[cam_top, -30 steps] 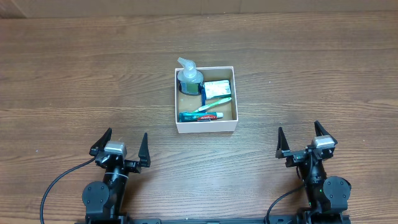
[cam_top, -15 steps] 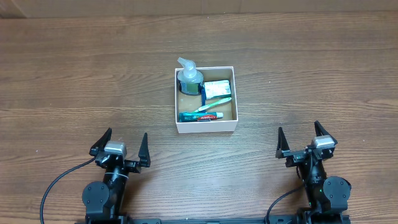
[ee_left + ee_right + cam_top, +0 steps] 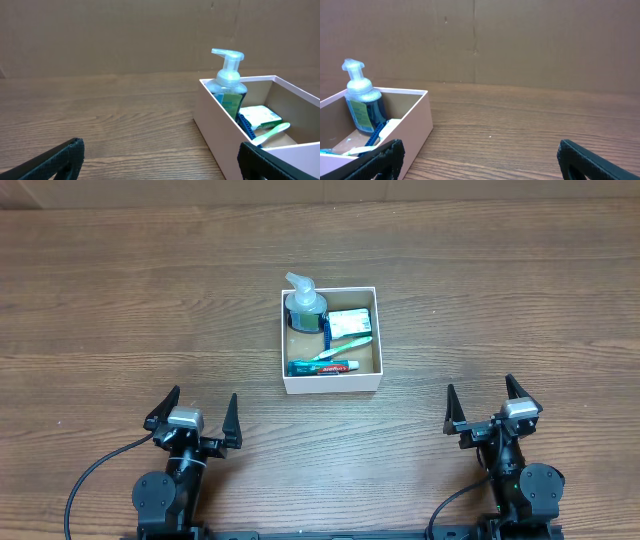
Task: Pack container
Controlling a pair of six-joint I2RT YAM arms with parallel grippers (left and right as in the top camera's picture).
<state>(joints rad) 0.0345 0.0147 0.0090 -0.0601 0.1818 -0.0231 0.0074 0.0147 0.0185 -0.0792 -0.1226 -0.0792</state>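
Square white cardboard container [image 3: 330, 384] sits at centre of brown wooden worktop [image 3: 120, 300], holding a clear plastic pump bottle [image 3: 305, 305]. Left pincer [image 3: 204, 395] and right pincer [image 3: 482, 400]: spread, empty, well apart from it. Packing looks done; no further item in view to grasp.

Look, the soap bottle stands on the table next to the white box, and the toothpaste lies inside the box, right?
No. The soap bottle stands inside the white box, in a corner, not next to it; the overhead view shows it. The toothpaste does lie inside.
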